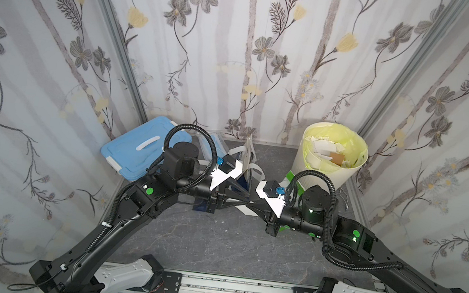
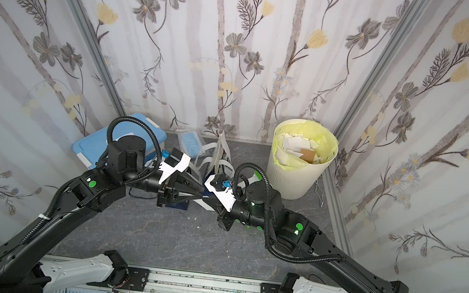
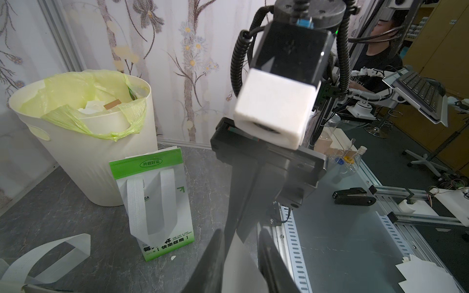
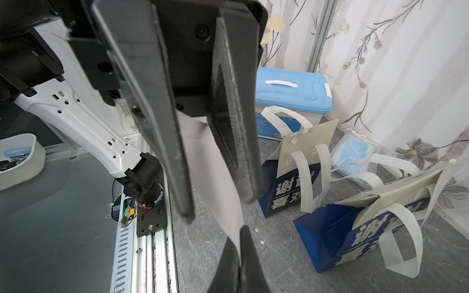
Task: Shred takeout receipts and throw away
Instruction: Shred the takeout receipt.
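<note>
A takeout receipt (image 4: 215, 177), a thin white slip, hangs above the middle of the table between my two grippers. It shows as a white edge (image 1: 245, 211) under the fingers in both top views. My right gripper (image 4: 241, 236) is shut on one end of it. My left gripper (image 3: 241, 233) faces it, with a finger on each side of the receipt's (image 3: 238, 266) other end and a narrow gap still showing. The grippers meet tip to tip (image 1: 248, 200). A cream bin (image 1: 315, 175) with a yellow-green liner stands at the back right, holding white scraps.
A green-and-white paper bag (image 3: 157, 203) stands by the bin (image 3: 76, 162). Two dark blue bags (image 4: 286, 187) (image 4: 355, 241) with white handles stand behind the grippers. A blue lidded box (image 1: 135, 150) and a pack of face masks (image 2: 189, 144) sit at the back left.
</note>
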